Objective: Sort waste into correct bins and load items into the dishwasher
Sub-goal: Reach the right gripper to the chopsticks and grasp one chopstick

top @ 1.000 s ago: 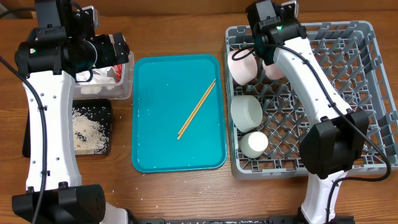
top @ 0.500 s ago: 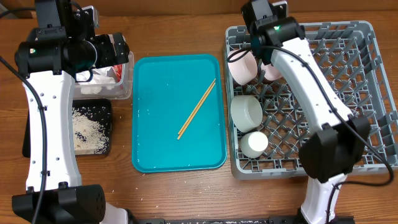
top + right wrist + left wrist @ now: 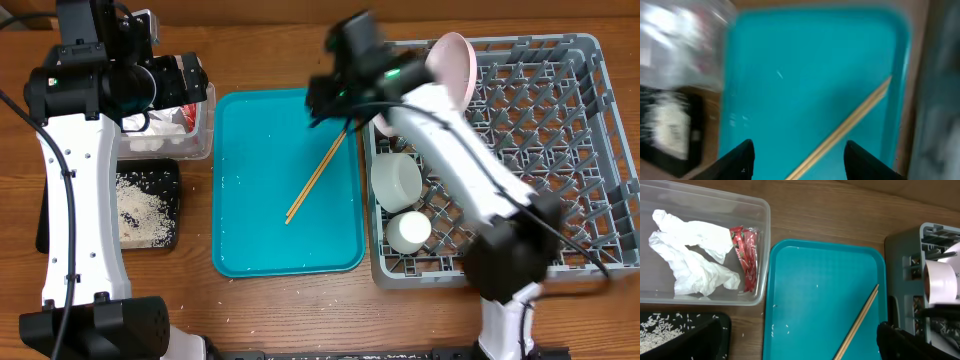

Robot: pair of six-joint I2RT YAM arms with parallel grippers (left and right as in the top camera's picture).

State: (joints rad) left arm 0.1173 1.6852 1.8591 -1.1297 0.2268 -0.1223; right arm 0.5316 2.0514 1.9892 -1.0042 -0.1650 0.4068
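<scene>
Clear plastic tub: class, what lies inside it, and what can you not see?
Inside the clear tub lie a crumpled white napkin and a red-and-white wrapper beside it. Anything under the napkin is hidden; the tub's left end is out of frame.

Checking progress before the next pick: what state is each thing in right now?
Plate: standing on edge in the rack.
Green bowl: in the rack.
Cup: in the rack.
Chopsticks: lying on the teal tray.
Napkin and wrapper: in the clear tub.
Rice: in the black tray.
Left gripper: open, empty.
Right gripper: open, above the chopsticks.
</scene>
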